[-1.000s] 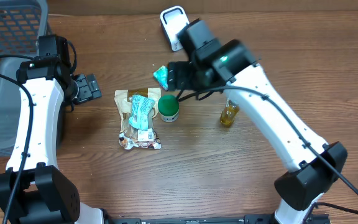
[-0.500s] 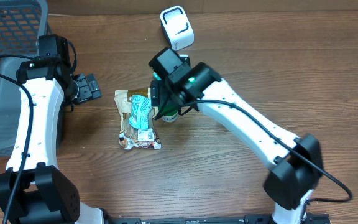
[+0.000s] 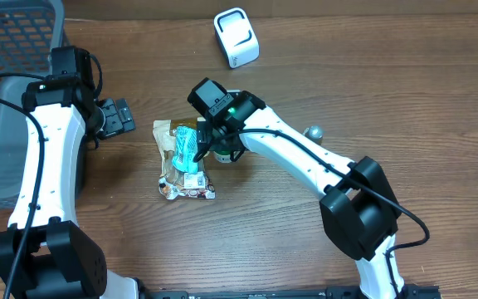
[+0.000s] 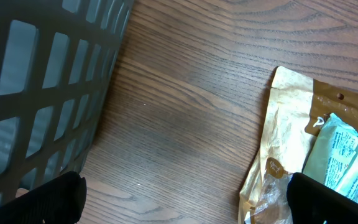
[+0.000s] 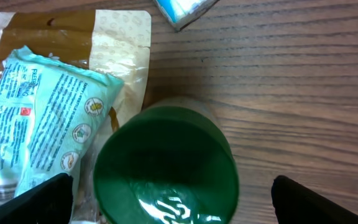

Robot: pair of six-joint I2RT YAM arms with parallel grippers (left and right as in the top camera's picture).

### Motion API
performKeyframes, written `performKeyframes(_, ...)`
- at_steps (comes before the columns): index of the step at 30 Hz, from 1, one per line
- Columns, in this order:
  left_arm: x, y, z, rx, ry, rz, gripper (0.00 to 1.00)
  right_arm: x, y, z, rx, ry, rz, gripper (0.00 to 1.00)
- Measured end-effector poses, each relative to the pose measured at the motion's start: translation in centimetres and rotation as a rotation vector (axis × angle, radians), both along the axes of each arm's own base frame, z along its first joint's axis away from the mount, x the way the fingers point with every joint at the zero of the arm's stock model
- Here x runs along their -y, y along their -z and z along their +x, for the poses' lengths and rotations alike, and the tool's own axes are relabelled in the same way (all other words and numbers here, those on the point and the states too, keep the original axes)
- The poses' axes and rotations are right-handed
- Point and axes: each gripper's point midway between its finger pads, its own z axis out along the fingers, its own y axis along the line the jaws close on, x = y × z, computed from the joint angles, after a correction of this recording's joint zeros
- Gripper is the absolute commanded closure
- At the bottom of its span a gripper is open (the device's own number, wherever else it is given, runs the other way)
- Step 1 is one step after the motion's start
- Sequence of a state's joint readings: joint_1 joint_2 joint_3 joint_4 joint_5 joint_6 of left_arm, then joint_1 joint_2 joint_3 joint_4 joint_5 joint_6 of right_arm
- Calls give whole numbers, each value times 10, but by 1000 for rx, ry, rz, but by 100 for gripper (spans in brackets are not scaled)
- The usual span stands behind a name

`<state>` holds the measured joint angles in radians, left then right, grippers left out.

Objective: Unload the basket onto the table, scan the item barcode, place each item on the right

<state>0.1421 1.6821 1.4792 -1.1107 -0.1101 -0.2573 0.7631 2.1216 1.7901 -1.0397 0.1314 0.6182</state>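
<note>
Now, the pickup step: right gripper (image 5: 174,202), jaws spread, hovers with the green tub (image 5: 166,155) directly beneath; next, probably lower and close.

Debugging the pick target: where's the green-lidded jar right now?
Green-lidded jar sits mid-table, right below the open right hand, just right of the tan pouch; it is mostly hidden in the overhead view.

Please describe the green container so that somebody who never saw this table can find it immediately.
Find the tan pouch in the middle of the wooden table. Close by its right edge in the overhead view stands the green container. It is the only round, green thing; its neighbours are flat packets and a small bottle.
</note>
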Motion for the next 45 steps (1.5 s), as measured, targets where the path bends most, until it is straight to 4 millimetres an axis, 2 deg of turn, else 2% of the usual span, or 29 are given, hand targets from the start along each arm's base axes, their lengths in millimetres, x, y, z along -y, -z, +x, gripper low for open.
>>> performKeyframes(6,0,0,0,0,0,0,0,-5,8,3,5,-4,5,4)
performKeyframes(15,0,0,0,0,0,0,0,-5,16,3,-6,0,-5,33)
performKeyframes(20,0,0,0,0,0,0,0,-1,17,1,-13,3,-20,41)
performKeyframes(32,0,0,0,0,0,0,1,31,18,-11,-113,39,-97,41)
performKeyframes(45,0,0,0,0,0,0,1,93,15,-22,-254,137,-215,41)
